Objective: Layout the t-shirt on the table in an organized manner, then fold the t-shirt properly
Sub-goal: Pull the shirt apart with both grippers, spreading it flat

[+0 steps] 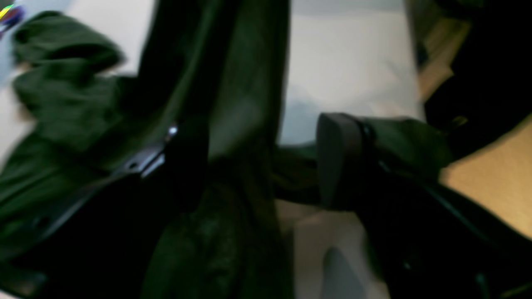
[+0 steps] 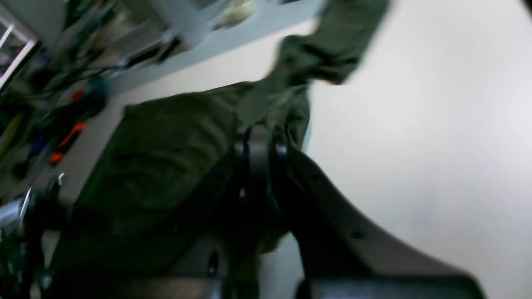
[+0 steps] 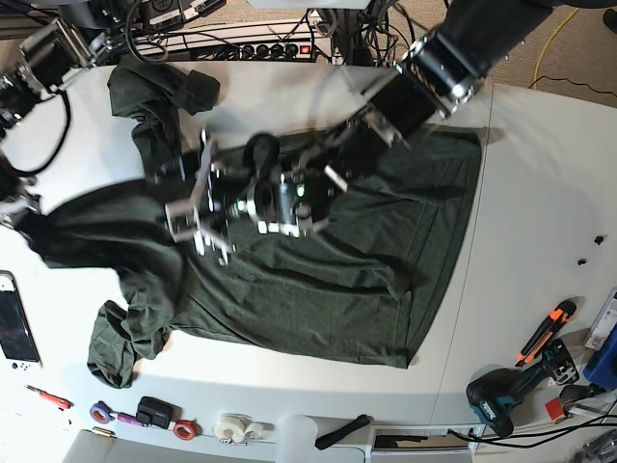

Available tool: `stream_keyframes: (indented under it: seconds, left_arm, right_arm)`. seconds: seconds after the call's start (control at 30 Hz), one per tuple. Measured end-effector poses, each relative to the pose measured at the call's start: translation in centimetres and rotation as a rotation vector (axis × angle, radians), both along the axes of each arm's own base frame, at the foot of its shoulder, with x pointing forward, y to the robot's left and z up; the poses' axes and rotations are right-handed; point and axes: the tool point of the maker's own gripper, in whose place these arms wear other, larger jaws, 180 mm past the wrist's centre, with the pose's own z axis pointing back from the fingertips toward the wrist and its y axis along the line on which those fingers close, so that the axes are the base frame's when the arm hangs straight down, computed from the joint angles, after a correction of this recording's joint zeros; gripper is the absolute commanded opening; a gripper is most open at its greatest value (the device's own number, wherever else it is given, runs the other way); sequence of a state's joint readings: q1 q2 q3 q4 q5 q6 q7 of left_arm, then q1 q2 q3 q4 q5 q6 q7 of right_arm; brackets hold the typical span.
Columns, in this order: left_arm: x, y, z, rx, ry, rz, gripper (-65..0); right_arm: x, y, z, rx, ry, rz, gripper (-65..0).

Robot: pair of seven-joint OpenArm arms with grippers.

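On the counter: the t-shirt lies partly spread across the white counter, its body flat toward the base view's right, its sleeve end rumpled toward the left.
Long axis: runs roughly left to right in the base view, hem edge at the right, bunched sleeves at the left.
Left gripper: jaws stand wide apart with loose cloth hanging between and over them; no pinch shows, so it appears to hold nothing.
Right gripper: jaws together, clamped on a fold of the t-shirt at its edge.
Position: the grippers sit well apart, the left over the middle of the shirt and the right at its left edge in the base view, the left arm reaching in from the upper right.
Deciding relation: the crumpled sleeve and shoulder lie between the two grippers in the base view, so the right arm is likely nearer for pulling that side flat.
Stage: layout not finished; folding not yet begun.
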State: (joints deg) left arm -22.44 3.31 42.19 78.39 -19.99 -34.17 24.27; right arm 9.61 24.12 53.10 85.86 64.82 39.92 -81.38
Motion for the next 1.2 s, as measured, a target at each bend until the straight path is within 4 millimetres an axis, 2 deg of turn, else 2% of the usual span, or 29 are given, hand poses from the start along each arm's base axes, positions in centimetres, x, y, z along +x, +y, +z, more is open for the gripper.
stream_keyframes:
  seconds: [0.13,0.3,0.37,0.57,0.63,0.8,1.03,1.13,1.2]
  left_arm:
    - [-1.3,0.1,-1.2,0.013,0.032,-0.017,-28.1]
    - [-3.8,0.7,-3.9,0.094,0.084,-0.065,-28.1]
    - [-5.0,0.8,-4.7,0.113,0.109,-0.097,-28.1]
    - [-7.1,1.7,-6.8,0.200,0.205,-0.129,-28.1]
    - [-7.5,2.1,-7.1,0.211,0.235,-0.139,-28.1]
    - [-8.4,4.0,-9.4,0.320,0.265,-0.156,-28.1]
    - [-11.1,3.5,-10.1,0.293,0.334,-0.173,-28.1]
    - [-11.5,3.2,-10.0,0.262,0.343,-0.166,-28.1]
    - [-10.9,3.0,-9.9,0.243,0.318,-0.136,-28.1]
  right_arm:
    - [-1.8,-2.2,0.3,0.012,-0.020,-0.082,-65.0]
    - [-3.7,-2.9,-1.3,0.014,0.031,-0.112,-65.0]
    - [-3.9,-2.8,-1.8,0.021,0.042,-0.111,-65.0]
    - [-3.9,-2.7,-1.8,0.023,0.042,-0.110,-65.0]
    - [-3.9,-2.7,-1.8,0.022,0.042,-0.110,-65.0]
    - [-3.9,-2.7,-1.8,0.022,0.042,-0.110,-65.0]
    - [-3.9,-2.7,-1.8,0.022,0.042,-0.110,-65.0]
    - [-3.9,-2.7,-1.8,0.022,0.042,-0.110,-65.0]
    - [-3.9,-2.7,-1.8,0.022,0.042,-0.110,-65.0]
